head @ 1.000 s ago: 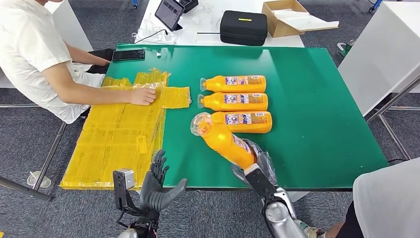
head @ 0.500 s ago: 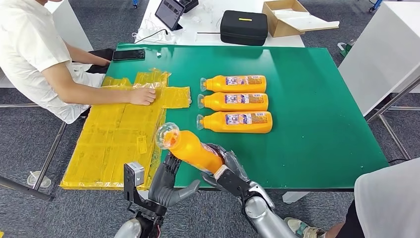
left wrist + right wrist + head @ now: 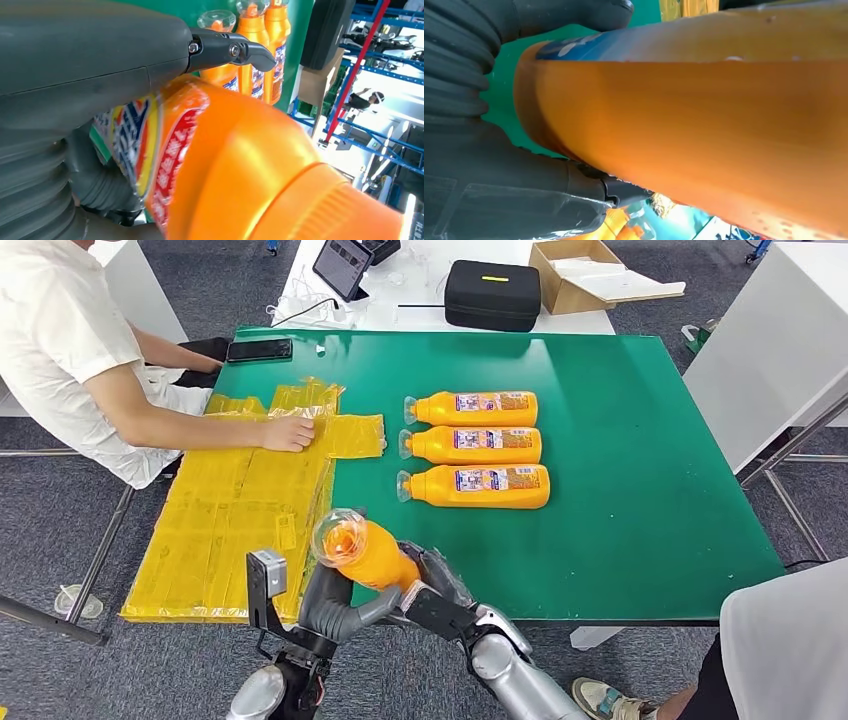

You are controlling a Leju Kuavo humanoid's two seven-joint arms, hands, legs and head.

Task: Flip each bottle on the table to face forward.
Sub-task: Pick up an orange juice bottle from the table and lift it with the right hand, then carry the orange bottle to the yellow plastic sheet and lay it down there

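Gripping orange bottle [image 3: 368,552]: right hand | green table [image 3: 640,490] | grey carpet [image 3: 60,540]

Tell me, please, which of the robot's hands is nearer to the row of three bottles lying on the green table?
Right. The right hand holds the raised bottle just in front of the row of three bottles; the left hand is at the same bottle, further towards the yellow bags.

Both arms met low at the near edge — the right hand [image 3: 432,578] gripped the orange bottle [image 3: 365,548] by its base, and the left hand [image 3: 335,602] was open beside it.
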